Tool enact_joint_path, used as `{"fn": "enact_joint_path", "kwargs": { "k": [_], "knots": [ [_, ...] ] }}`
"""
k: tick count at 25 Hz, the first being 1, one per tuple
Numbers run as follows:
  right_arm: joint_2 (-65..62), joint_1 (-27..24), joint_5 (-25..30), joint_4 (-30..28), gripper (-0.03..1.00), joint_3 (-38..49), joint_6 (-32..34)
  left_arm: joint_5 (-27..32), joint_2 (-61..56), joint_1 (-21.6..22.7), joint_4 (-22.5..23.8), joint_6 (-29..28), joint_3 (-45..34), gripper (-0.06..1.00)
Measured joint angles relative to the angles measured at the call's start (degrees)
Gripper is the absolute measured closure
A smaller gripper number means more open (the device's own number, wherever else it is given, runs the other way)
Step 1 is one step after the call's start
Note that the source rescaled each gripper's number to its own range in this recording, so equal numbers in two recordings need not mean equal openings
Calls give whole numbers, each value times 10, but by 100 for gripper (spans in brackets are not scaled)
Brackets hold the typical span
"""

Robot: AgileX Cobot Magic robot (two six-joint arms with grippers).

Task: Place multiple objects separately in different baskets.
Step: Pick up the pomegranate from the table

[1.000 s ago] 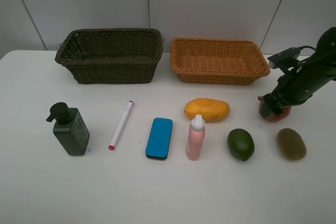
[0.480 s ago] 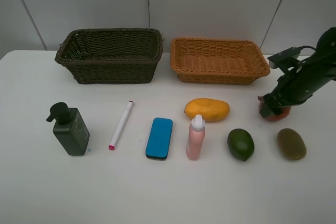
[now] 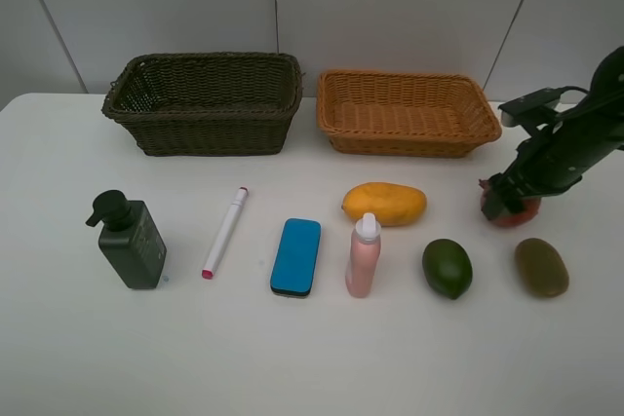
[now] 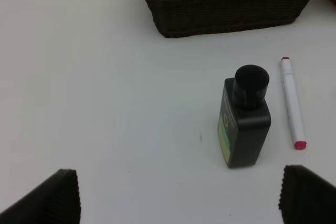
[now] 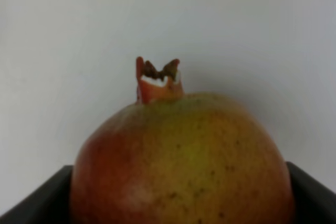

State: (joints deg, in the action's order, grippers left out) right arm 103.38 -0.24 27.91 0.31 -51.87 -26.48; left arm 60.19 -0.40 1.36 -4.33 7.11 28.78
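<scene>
Baskets, 2: dark olive-green basket (image 3: 210,133), upper left; orange-tan basket (image 3: 400,143), upper centre-right.
Bottles, 2: dark green pump bottle (image 3: 132,241), lower left; pink spray bottle (image 3: 363,258), lower centre.
Stationery, 2: 1 white marker (image 3: 224,233) with pink cap; 1 blue eraser (image 3: 295,256).
Fruit, 4: 1 yellow mango (image 3: 384,204), centre; 1 red pomegranate (image 3: 515,217), right edge, partly covered; 1 green avocado (image 3: 447,268) and 1 brown kiwi (image 3: 541,267), lower right.
Small items: 8. All pieces on white table (image 3: 312,358): 10.
</scene>
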Motion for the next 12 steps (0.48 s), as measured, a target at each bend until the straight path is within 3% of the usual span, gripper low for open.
{"fn": "enact_joint_path", "kwargs": {
  "k": [7,12],
  "knots": [
    [-63,0,40,16,39,0,0,0,0,0,0,0,0,-6],
    [-105,0,39,54,39,0,0,0,0,0,0,0,0,-6]
  ]
}}
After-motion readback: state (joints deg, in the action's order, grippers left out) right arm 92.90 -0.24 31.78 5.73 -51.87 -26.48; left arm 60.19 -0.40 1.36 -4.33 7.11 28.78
